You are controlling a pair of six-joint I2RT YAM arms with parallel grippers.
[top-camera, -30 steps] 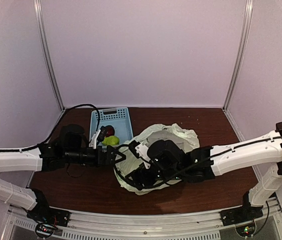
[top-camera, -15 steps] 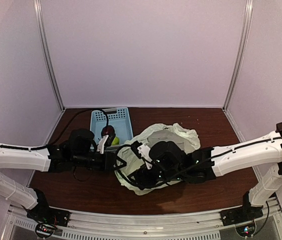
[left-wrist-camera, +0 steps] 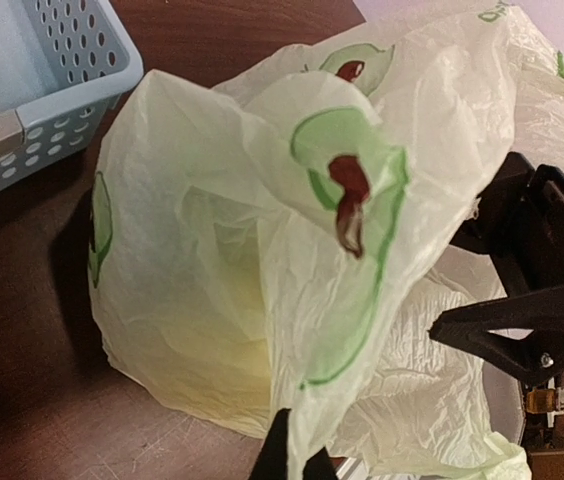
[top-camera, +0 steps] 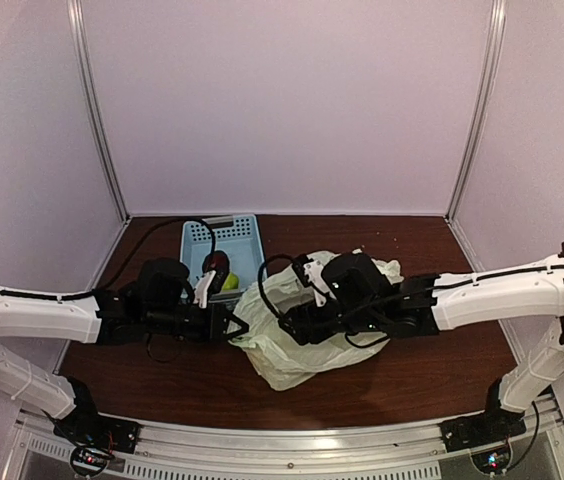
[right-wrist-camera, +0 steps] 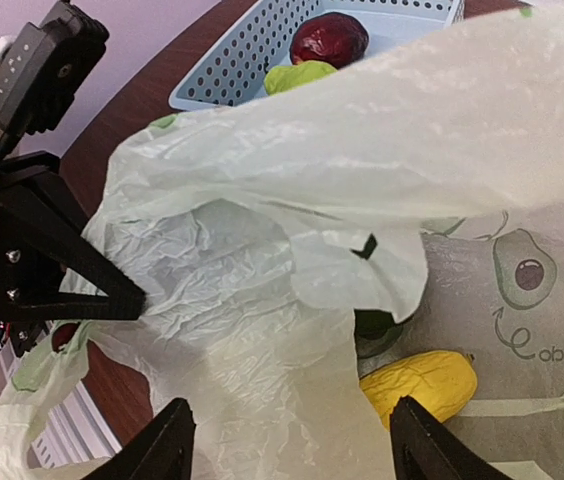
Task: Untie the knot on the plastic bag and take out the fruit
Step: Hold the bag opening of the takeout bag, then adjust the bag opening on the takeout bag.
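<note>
Twin arms, matching build: left arm (top-camera: 32, 312) and right arm (top-camera: 502, 295), glossy white shell segments, black joints, bulky black wrist housings. Black cable (top-camera: 174, 221) arcs off left arm; thinner black cable (top-camera: 482, 283) traces right arm's white shell. Black bases (top-camera: 97, 432) sit on metal rail at bench's near edge. Left gripper (left-wrist-camera: 292, 462): slim black jaws, tapering to points. Right gripper (right-wrist-camera: 292, 450): black wedge-shaped jaws, flat triangular side plates, small silver screws.

The plastic bag (top-camera: 280, 352) lies just beside the blue basket (top-camera: 237, 232).
</note>
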